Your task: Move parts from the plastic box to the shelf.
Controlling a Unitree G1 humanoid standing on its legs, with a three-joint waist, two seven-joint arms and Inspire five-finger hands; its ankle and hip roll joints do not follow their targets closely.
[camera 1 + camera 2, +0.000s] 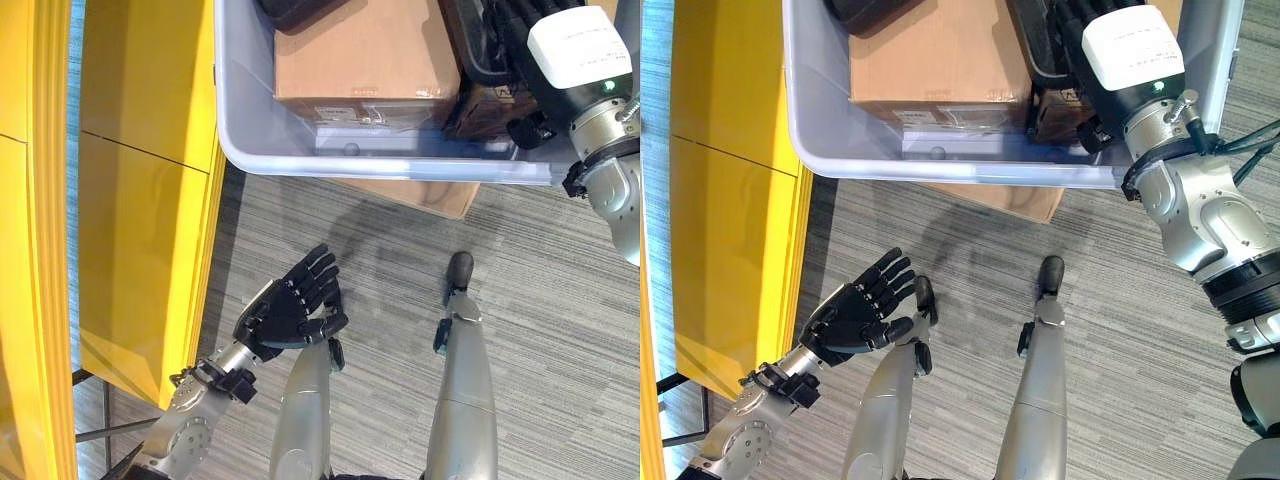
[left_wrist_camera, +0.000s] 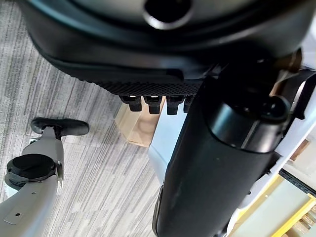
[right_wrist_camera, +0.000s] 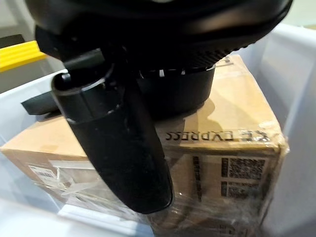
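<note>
Right hand (image 3: 113, 148) reaches into the plastic box (image 1: 300, 160) over a cardboard box (image 1: 350, 50), fingers' state unclear; left hand (image 1: 290, 310) hangs released at lower left.

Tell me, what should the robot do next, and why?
Probably close the right hand on a part. It reaches into the plastic box by the cardboard box, while the left hand hovers open over the floor holding nothing.

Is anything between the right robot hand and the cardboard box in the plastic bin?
Yes, a dark object. The right robot hand is already inside the plastic bin, directly over the cardboard box, with only a dark object under its fingers on the box top. The left robot hand hangs open over the floor.
</note>
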